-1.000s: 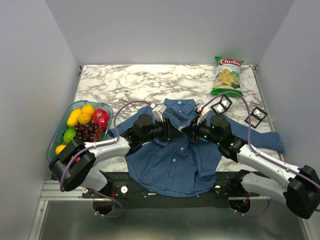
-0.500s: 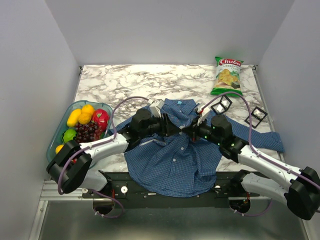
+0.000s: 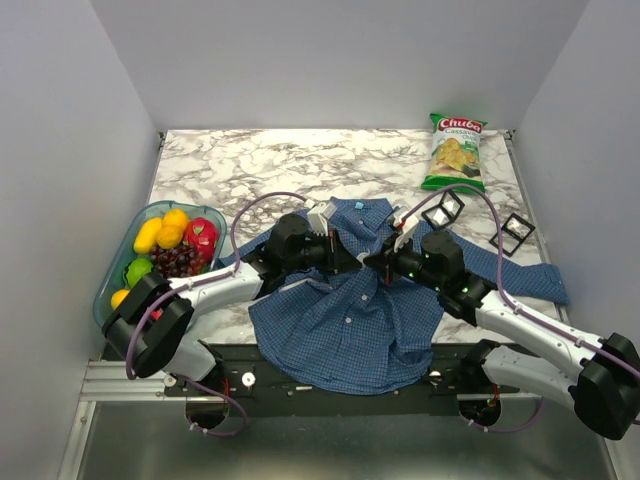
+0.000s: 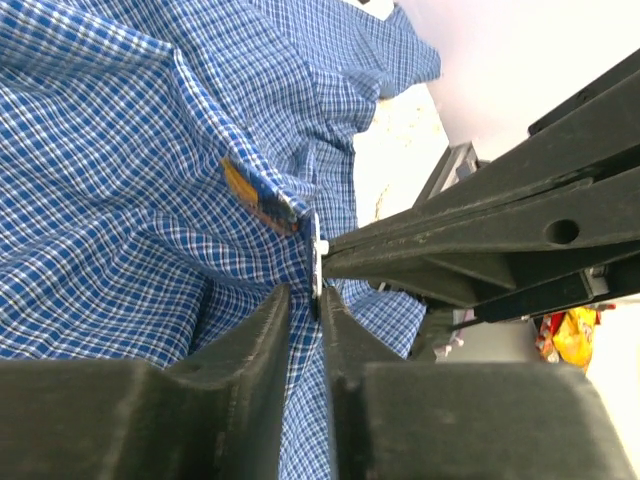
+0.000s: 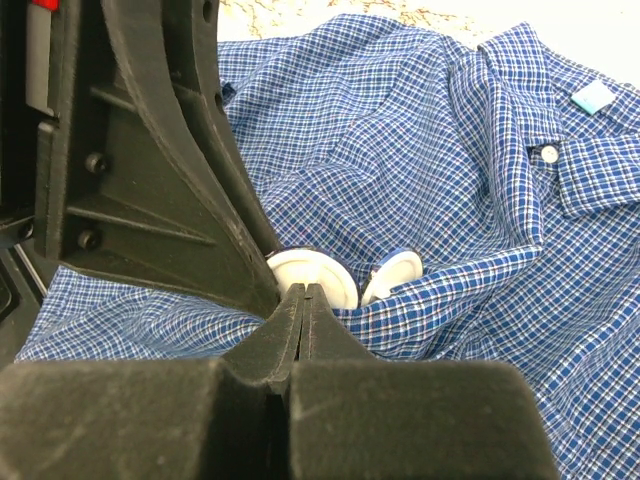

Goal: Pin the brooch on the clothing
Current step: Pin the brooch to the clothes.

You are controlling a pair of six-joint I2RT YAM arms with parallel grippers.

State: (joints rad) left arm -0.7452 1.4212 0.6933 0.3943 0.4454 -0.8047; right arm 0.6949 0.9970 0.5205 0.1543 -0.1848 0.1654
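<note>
The clothing, a blue checked shirt (image 3: 350, 330), lies spread at the table's near middle. Both grippers meet over its chest. My right gripper (image 3: 368, 262) (image 5: 305, 290) is shut, its tips at the lower edge of the brooch (image 5: 322, 270), a white disc with a blue rim, seen edge-on (image 4: 317, 262) from the left wrist. A second similar disc (image 5: 397, 270) sits tucked in a shirt fold, its yellow and blue face (image 4: 258, 197) showing. My left gripper (image 3: 350, 262) (image 4: 305, 295) has its jaws nearly together with the edge of the brooch between them.
A green tray (image 3: 108, 275) of toy fruit stands at the left edge. A chips bag (image 3: 455, 152) lies at the far right. Two small black frames (image 3: 443, 208) (image 3: 515, 233) sit right of the shirt. White marble table (image 3: 270, 160) stretches behind.
My left gripper drew back slightly, widened, then came forward again and narrowed on the brooch's edge. The right arm has held still.
</note>
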